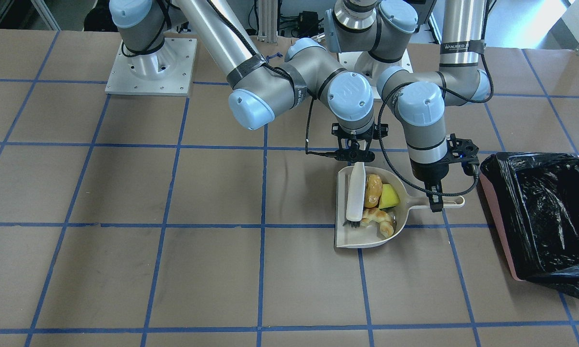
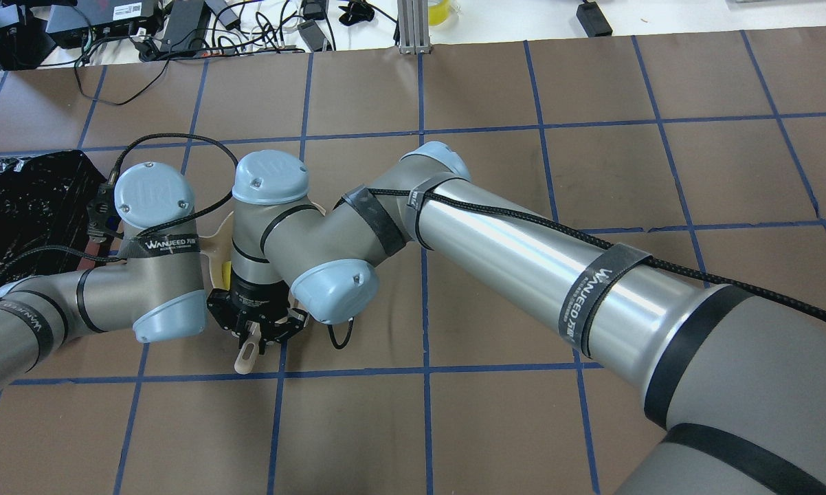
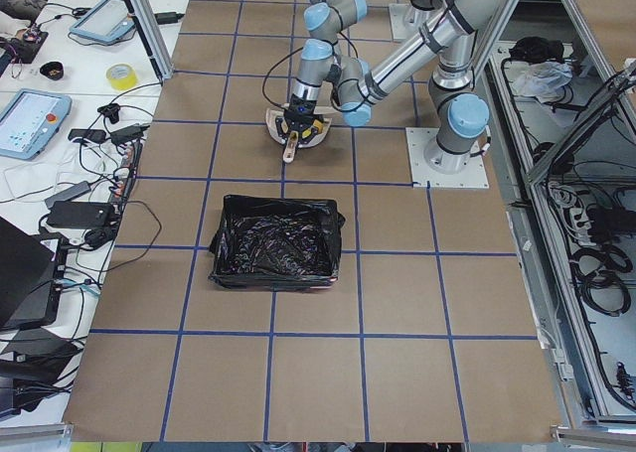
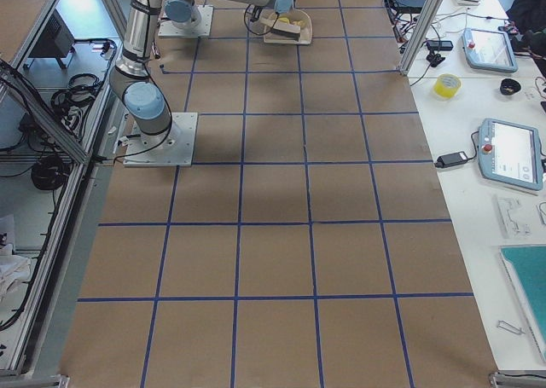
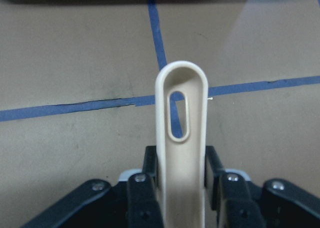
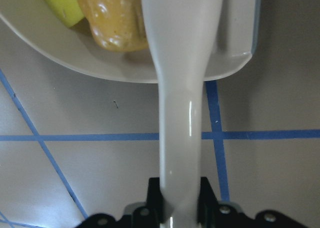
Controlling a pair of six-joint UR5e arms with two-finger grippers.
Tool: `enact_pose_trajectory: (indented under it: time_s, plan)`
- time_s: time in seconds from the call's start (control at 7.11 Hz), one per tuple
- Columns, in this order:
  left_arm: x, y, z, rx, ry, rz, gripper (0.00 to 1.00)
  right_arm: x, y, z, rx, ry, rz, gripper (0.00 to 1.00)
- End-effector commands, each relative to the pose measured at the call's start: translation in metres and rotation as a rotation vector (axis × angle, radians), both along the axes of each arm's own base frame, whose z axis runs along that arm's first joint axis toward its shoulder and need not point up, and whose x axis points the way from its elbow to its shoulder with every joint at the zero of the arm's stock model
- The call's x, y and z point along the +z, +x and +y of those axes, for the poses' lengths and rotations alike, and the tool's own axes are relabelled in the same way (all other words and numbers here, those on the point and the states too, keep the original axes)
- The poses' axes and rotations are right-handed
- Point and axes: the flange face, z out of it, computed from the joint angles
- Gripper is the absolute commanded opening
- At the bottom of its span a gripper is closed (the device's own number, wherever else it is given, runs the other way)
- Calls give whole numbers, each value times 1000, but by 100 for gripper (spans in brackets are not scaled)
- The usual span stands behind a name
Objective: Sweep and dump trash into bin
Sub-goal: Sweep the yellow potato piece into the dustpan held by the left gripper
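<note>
Brown blue-gridded table [image 1: 125, 193]: left gripper [image 1: 436, 203] clamps dustpan handle [image 1: 455, 201], right gripper [image 1: 354, 156] clamps brush [image 1: 355, 193].

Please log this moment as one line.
left claw shut on dustpan handle | right claw shut on hand brush | trash in dustpan

Trash [image 1: 380, 202] in dustpan [image 1: 347, 238] beside brush [image 1: 355, 195]; bin [image 1: 535, 207] on robot's left.

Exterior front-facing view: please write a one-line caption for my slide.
Left end effector grips the dustpan handle; right end effector holds the brush beside the trash in the pan, bin nearby.
</note>
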Motion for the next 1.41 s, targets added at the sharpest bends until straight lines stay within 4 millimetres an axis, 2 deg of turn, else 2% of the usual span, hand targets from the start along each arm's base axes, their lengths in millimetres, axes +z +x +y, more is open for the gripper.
enact_pose_trajectory:
  time_s: [0.0, 0.14, 0.42, 0.56, 0.7, 0.84, 0.98, 1.12, 1.27]
  plan:
    - [-5, -1, -1, -2, 10, 6, 0, 2, -12, 2, 43, -30, 116, 0]
    - [0, 0, -7, -6, -2, 3, 0, 7, -23, 4, 57, -30, 167, 0]
    - [3, 0, -10, -12, 2, 8, 0, 44, -66, -14, 39, -56, 252, 0]
    - [14, 2, -18, -11, -12, 8, 0, 59, -99, -40, 1, -62, 270, 0]
    - [25, 4, -25, -15, 14, 85, 0, 80, -141, -62, -24, -58, 286, 0]
    - [39, 22, -40, 10, 22, 176, 0, 104, -193, -82, 18, -68, 303, 0]
    - [61, 53, -54, 58, 55, 210, 0, 113, -253, -109, 57, -70, 334, 0]
    - [95, 72, -73, 78, 58, 276, 0, 120, -302, -129, 71, -69, 342, 0]
    - [133, 103, -89, 112, 78, 292, 0, 117, -362, -147, 119, -39, 354, 0]
